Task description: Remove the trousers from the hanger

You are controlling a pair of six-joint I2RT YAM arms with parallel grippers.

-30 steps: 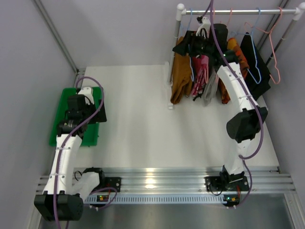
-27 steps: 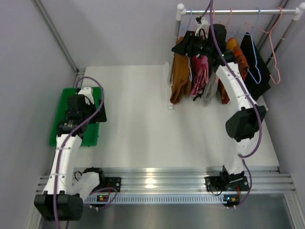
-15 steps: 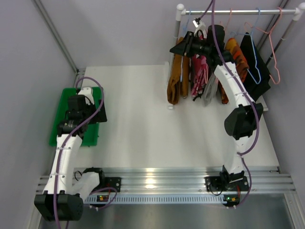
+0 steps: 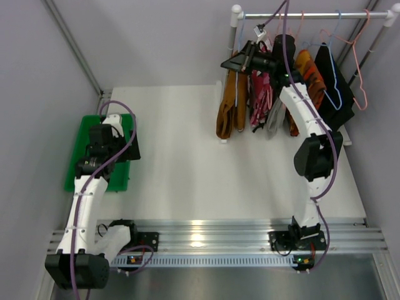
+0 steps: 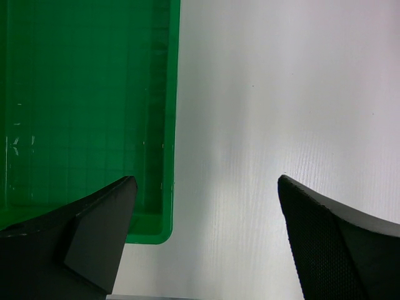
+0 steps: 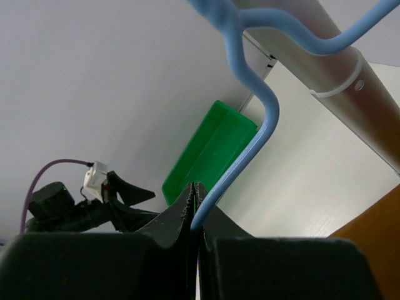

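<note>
right fingers [image 6: 190, 201]: pinched fully together on the sloping shoulder wire of the blue hanger [image 6: 262, 119], just under its neck (no gap shows between them).
left fingers [image 5: 103, 219]: spread wide with nothing between them, hovering over the rim of the green tray [image 5: 87, 94] and the white surface [image 5: 281, 94] beside it.
trousers: the rust-brown trousers [image 4: 228, 109] hang below the right fingers at the left end of the rail [image 4: 300, 14]. The floral trousers [image 4: 259, 94] and grey trousers [image 4: 275, 115] hang just beside them. Nothing is on the surface or in the tray.
risk, slip: it's a thin wire in a narrow pinch. My read is that a sideways pull could let the hanger twist or slide, since the cloth weight sits well below the grip.
risk, snag: the hook could catch the rail end if it's drawn off at an angle, tugging the rack.
risk, drop: the folded cloth may slide off the hanger bar mid-carry and land short of the tray.
risk, drag: the floral pair is close enough to get pulled along.
right wrist only: shows the actual pinch on the wire and the hanger's shoulder wires curving by the rack's upright post (can't tell whether the hook has cleared the rail).
top only: shows all three garments, the rack layout, and the left arm parked well apart at the tray.
</note>
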